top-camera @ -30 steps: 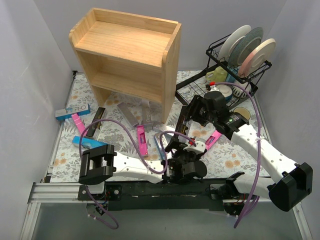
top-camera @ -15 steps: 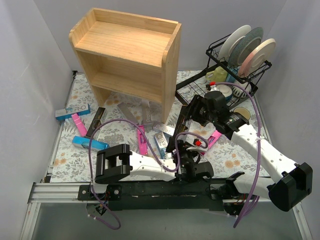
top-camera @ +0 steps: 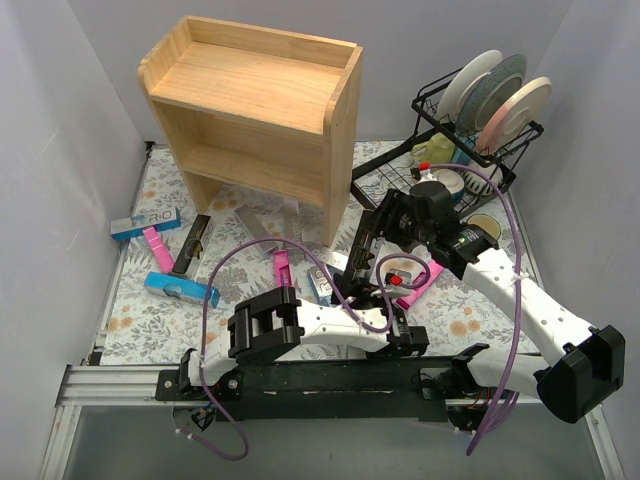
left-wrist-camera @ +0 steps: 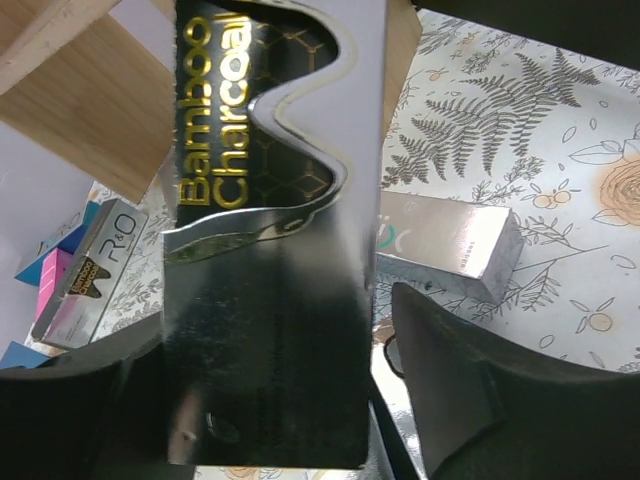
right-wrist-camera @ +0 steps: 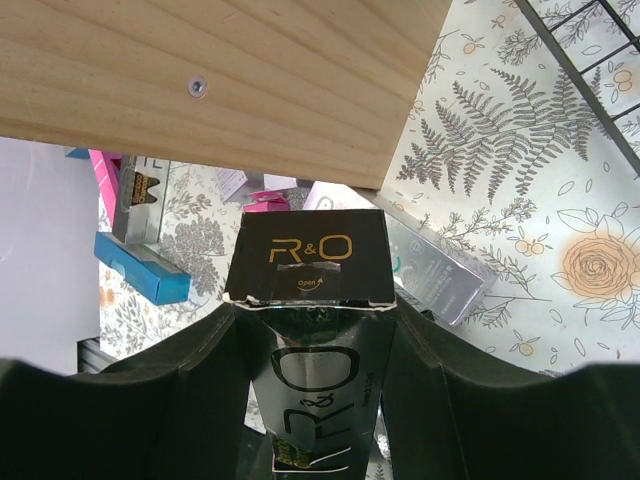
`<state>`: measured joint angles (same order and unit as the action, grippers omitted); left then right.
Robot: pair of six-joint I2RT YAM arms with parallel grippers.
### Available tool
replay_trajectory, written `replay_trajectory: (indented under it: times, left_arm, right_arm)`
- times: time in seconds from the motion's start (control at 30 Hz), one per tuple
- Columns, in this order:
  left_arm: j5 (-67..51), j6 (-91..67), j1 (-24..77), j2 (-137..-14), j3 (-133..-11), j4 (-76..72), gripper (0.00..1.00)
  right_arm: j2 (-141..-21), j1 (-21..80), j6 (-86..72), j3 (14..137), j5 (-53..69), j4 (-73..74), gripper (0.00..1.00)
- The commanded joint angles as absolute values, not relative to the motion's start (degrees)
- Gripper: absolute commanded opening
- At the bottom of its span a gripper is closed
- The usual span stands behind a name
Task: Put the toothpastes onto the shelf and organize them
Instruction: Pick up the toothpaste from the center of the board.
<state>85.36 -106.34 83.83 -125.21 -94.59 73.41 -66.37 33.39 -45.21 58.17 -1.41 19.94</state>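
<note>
A black R&O "Bamboo Charcoal" toothpaste box (right-wrist-camera: 310,270) is held above the mat, just right of the wooden shelf (top-camera: 260,110). My right gripper (right-wrist-camera: 310,340) is shut on it, a finger pressed on each side. The same box (left-wrist-camera: 270,250) fills the left wrist view. My left gripper (left-wrist-camera: 270,380) stands round its lower end. A narrow gap shows between the box and the right-hand finger (left-wrist-camera: 450,370). In the top view both grippers meet at the box (top-camera: 358,262). Several other toothpaste boxes lie on the mat: a blue one (top-camera: 180,288), a pink one (top-camera: 283,275) and a silver one (left-wrist-camera: 450,245).
A dish rack (top-camera: 480,130) with plates stands at the back right. More boxes lie left of the shelf, among them a blue and silver one (top-camera: 147,222) and a black one (top-camera: 195,243). A pink box (top-camera: 420,282) lies under the right arm. The shelf's side panel (right-wrist-camera: 250,80) is close above the held box.
My left arm has swung right along the near edge and brought its gripper up to the black box, its fingers narrowing round it. The right gripper has kept its hold and barely moved.
</note>
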Motion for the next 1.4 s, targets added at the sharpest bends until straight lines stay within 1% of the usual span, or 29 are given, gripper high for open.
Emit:
replay_trajectory:
  times: [0.0,0.07,0.13,0.17,0.23,0.3,0.4,0.5,0.6,0.63,0.73,0.77,0.83,0.87,0.9,0.97,1.0,1.07,1.1,1.23,1.27,1.33,1.37]
  left_arm:
    - [89.65,-114.08,83.76,-121.12,-93.96,79.36,0.60]
    - [89.74,-114.00,83.67,-120.41,-93.61,79.28,0.55]
    - [90.17,-113.82,83.76,-120.24,-93.52,79.28,0.55]
    - [90.44,-113.82,83.76,-120.06,-93.34,79.19,0.56]
    - [91.14,-113.56,83.76,-119.97,-93.25,79.19,0.65]
    - [92.37,-113.38,83.93,-119.53,-93.25,79.28,0.71]
    - [92.46,-113.29,84.02,-118.83,-93.78,79.36,0.75]
    - [92.46,-113.20,84.02,-118.22,-93.95,79.45,0.76]
    - [92.46,-112.50,84.20,-117.95,-94.57,79.45,0.71]
    - [92.46,-112.33,84.46,-117.95,-95.01,79.45,0.67]
    - [92.46,-112.32,84.64,-117.51,-95.62,79.45,0.59]
    - [92.46,-112.24,84.64,-117.34,-95.71,79.45,0.54]
    - [92.46,-112.50,84.64,-117.42,-95.63,79.45,0.48]
    - [92.46,-112.50,84.64,-117.42,-95.36,79.45,0.42]
    - [92.46,-112.59,84.73,-117.33,-95.36,79.37,0.40]
    - [92.37,-112.85,84.64,-116.90,-94.92,79.37,0.33]
    - [92.29,-113.03,84.64,-116.55,-94.92,79.45,0.26]
    - [91.85,-113.46,84.64,-115.67,-94.92,79.37,0.21]
    - [91.58,-113.64,84.64,-114.71,-95.01,79.37,0.17]
    - [89.74,-114.96,84.55,-111.19,-94.83,79.37,0.15]
    - [89.39,-115.31,84.55,-110.57,-94.75,79.37,0.16]
    - [88.60,-115.66,84.64,-107.95,-94.57,79.37,0.16]
    - [88.16,-115.93,84.64,-106.97,-94.48,79.45,0.16]
  right_arm:
    - [-65.30,33.49,-48.16,58.80,1.41,14.85,0.29]
    - [-65.48,33.49,-48.34,58.80,1.58,14.77,0.29]
    - [-65.57,33.49,-48.43,58.71,1.84,14.59,0.29]
    - [-65.65,33.49,-48.43,58.62,1.93,14.50,0.29]
    - [-65.83,33.49,-48.43,58.62,2.11,14.59,0.29]
    - [-65.83,33.49,-48.43,58.62,2.11,14.76,0.29]
    - [-66.09,33.49,-48.43,58.71,2.28,14.94,0.30]
    - [-66.18,33.49,-48.43,58.54,2.37,15.03,0.30]
    - [-66.27,33.49,-48.43,58.45,2.46,14.94,0.30]
    - [-66.36,33.49,-48.43,58.53,2.63,14.85,0.30]
    - [-66.97,33.49,-48.52,58.71,3.42,14.59,0.30]
    - [-67.15,33.49,-48.52,58.71,3.60,14.59,0.30]
    - [-67.41,33.49,-48.60,58.62,4.13,14.59,0.31]
    - [-67.41,33.49,-48.60,58.54,4.22,14.50,0.31]
    - [-67.33,33.57,-48.60,58.45,4.31,14.41,0.31]
    - [-67.24,33.49,-48.52,58.19,4.31,14.59,0.33]
    - [-67.15,33.49,-48.17,58.18,4.31,14.68,0.37]
    - [-66.97,33.49,-47.73,57.75,4.04,14.94,0.39]
    - [-66.54,33.49,-47.64,57.40,4.04,14.85,0.42]
    - [-64.87,33.57,-46.94,55.64,4.91,12.93,0.48]
    - [-63.99,33.49,-46.06,54.76,5.44,12.05,0.52]
    - [-63.20,33.57,-44.92,54.32,7.11,10.29,0.56]
    - [-62.32,33.49,-43.87,53.88,7.47,9.94,0.62]
